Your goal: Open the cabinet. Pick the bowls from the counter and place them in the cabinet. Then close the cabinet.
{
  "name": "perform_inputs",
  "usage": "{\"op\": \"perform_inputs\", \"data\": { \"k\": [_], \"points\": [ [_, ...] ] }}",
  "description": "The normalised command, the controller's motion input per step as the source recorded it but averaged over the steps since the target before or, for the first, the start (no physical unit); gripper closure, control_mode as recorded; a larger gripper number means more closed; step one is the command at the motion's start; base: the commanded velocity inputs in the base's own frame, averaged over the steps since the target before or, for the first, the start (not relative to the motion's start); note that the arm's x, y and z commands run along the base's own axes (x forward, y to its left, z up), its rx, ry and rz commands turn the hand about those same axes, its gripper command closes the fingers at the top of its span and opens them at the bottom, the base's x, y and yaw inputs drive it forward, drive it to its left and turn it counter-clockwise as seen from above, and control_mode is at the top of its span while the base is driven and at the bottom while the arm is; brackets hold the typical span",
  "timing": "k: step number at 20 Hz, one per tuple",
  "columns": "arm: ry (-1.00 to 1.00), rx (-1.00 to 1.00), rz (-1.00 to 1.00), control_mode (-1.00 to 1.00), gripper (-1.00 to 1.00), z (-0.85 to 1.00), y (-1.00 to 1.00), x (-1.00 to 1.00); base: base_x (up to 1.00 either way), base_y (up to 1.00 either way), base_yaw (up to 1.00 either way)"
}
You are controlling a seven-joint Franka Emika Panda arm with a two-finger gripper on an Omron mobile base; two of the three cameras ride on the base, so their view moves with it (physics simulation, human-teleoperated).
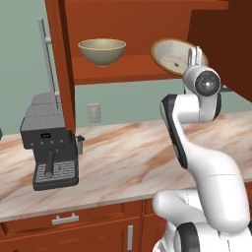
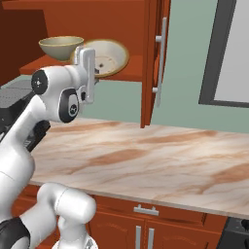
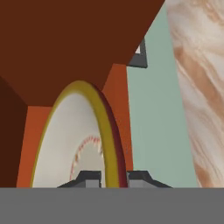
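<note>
The cabinet [image 1: 133,19] is showing a red-brown wood, darker brown on its underside in the hand view. The 2 bowls are glowing tan-beige: the deep bowl [image 1: 102,51] on the left is carrying a pale yellowish rim, while the shallow bowl [image 2: 108,57] on the right is showing a cream speckled inside and a yellow rim. The counter [image 2: 160,160] is running beige-pink with brownish veins. The coffee machine [image 1: 48,142] is sitting dark grey. The wall [image 1: 19,59] is showing pale green.
</note>
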Motion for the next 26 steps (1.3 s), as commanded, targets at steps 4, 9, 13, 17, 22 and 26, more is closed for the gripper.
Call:
{"op": "perform_inputs", "data": {
  "k": [4,9,13,17,22,26],
  "points": [
    [0.02,-0.01,0.00,-1.00,1.00,0.07,0.00,0.63,0.00,0.00,0.00],
    [0.09,0.00,0.00,-1.00,1.00,0.02,-0.03,0.52,0.00,0.00,0.00],
    [0.13,0.00,0.00,-1.00,1.00,0.00,-0.09,0.46,0.00,0.00,0.00],
    [0.18,0.00,0.00,-1.00,1.00,0.00,-0.26,0.18,0.00,0.00,0.00],
    [0.11,0.00,0.00,-1.00,1.00,-0.01,-0.20,0.13,0.00,0.00,0.00],
    [0.00,0.00,0.00,-1.00,1.00,-0.03,0.00,0.36,0.00,0.00,0.00]
  ]
}}
